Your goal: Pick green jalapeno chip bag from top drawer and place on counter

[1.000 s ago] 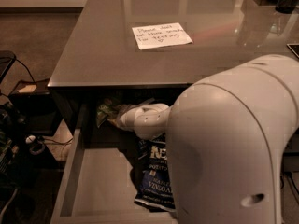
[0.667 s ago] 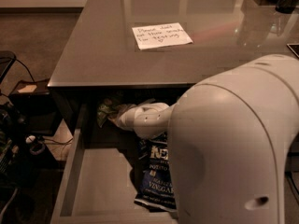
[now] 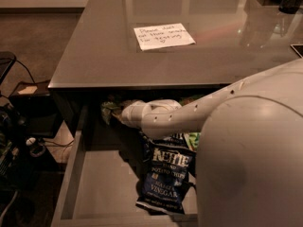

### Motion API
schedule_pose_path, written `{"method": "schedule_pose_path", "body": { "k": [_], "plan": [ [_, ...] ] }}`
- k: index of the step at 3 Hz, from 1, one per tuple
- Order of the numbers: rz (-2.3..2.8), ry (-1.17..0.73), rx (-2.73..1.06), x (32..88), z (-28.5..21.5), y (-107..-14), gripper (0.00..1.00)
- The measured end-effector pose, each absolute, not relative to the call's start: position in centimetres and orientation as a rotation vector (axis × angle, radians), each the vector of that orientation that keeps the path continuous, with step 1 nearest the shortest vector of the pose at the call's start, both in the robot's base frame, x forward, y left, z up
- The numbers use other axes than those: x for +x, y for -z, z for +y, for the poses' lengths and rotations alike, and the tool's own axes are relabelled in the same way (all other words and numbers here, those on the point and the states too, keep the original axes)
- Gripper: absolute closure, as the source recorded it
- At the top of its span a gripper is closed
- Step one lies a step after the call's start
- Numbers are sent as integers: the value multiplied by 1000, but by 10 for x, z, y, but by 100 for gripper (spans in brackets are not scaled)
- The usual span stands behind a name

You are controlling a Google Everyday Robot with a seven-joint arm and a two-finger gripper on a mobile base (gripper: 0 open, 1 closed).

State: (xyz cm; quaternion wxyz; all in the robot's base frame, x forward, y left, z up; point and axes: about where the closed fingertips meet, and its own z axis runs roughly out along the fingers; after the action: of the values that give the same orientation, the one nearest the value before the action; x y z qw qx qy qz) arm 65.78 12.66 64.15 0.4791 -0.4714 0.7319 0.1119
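The arm has visibly shifted since the earlier frames. The arm [image 3: 189,115] reaches from the right into the open top drawer [image 3: 102,186], and the gripper [image 3: 118,114] sits in the shadow at the drawer's back left, under the edge of the counter [image 3: 94,56]. How far the gripper is open cannot be told. The green jalapeno chip bag [image 3: 108,109] lies right at the gripper, in the drawer. A dark blue chip bag [image 3: 165,178] lies nearer the front, and a paper note [image 3: 163,36] rests on the counter.

gripper [image 3: 125,116] off-white, at back of grey top drawer [image 3: 90,188]. chip bag [image 3: 110,110] there looks dull olive-green, dim view. Kettle bag [image 3: 166,178] dark blue, white lettering. counter [image 3: 94,56] glossy grey, note [image 3: 163,36] white.
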Motion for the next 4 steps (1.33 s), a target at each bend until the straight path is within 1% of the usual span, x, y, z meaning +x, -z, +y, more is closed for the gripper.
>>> {"method": "schedule_pose_path", "body": {
  "k": [2,4],
  "plan": [
    [1745,-260,-1158,629,108,-687,100],
    [1730,-291,-1193,566,94,-710,100]
  ]
}}
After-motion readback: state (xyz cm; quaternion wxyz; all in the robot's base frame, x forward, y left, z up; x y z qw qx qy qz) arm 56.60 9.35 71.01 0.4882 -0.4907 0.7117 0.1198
